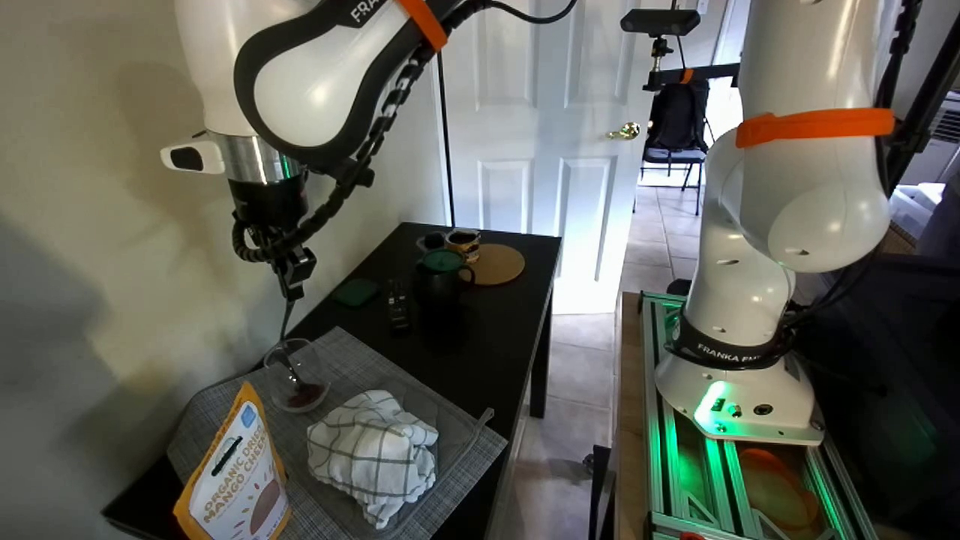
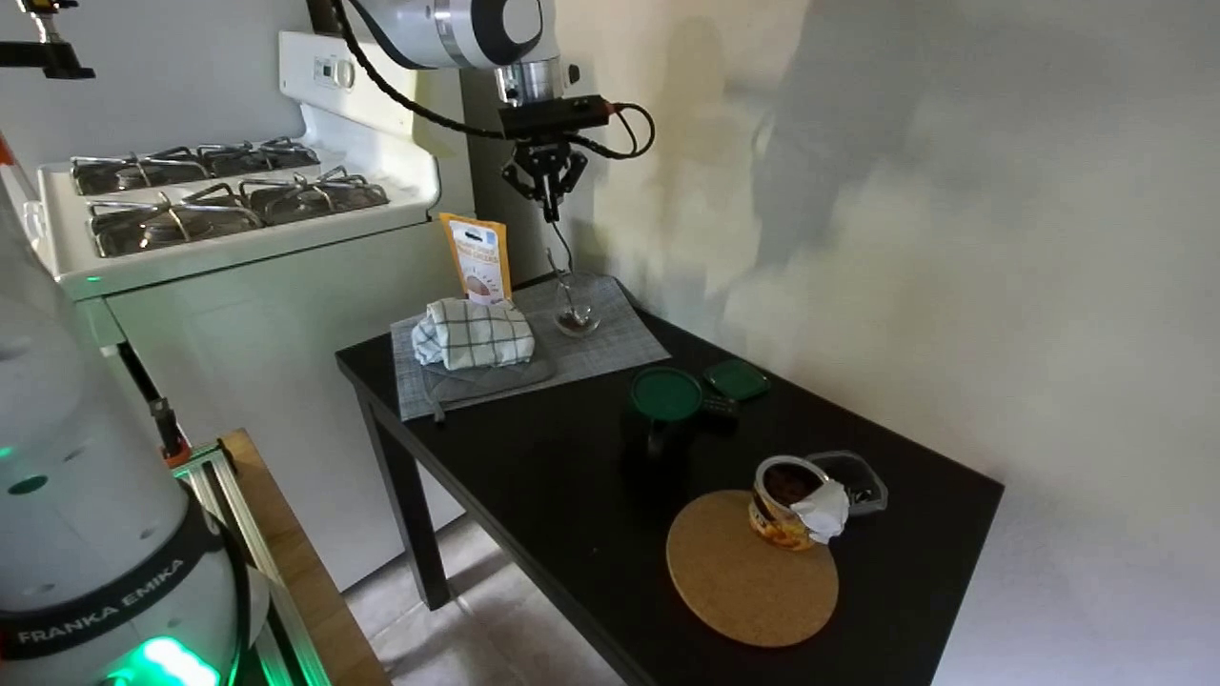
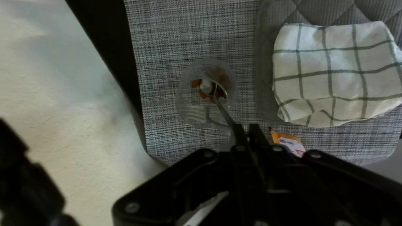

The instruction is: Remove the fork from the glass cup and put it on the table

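While the fork (image 3: 202, 115) sits in the glass cup (image 1: 308, 359), below the tool (image 3: 246, 128), handle slanting toward the fingertips, the tool looks clamped on a spoon (image 3: 223, 110), bowl down in that cup. Can't tell if fork touches tool. Cup's on grey mat (image 1: 352, 361), bench (image 2: 562, 457) underneath.

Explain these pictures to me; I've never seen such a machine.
This is a white robot arm ending in a two-fingered gripper. Two pictures are taken from outside it; the third looks down from its wrist. On the black table, a grey placemat lies under a glass cup and a checked towel; a mango pouch and a dark mug stand nearby. The gripper seems to pinch a spoon by its handle, bowl down in the cup; a fork shows in the wrist view.
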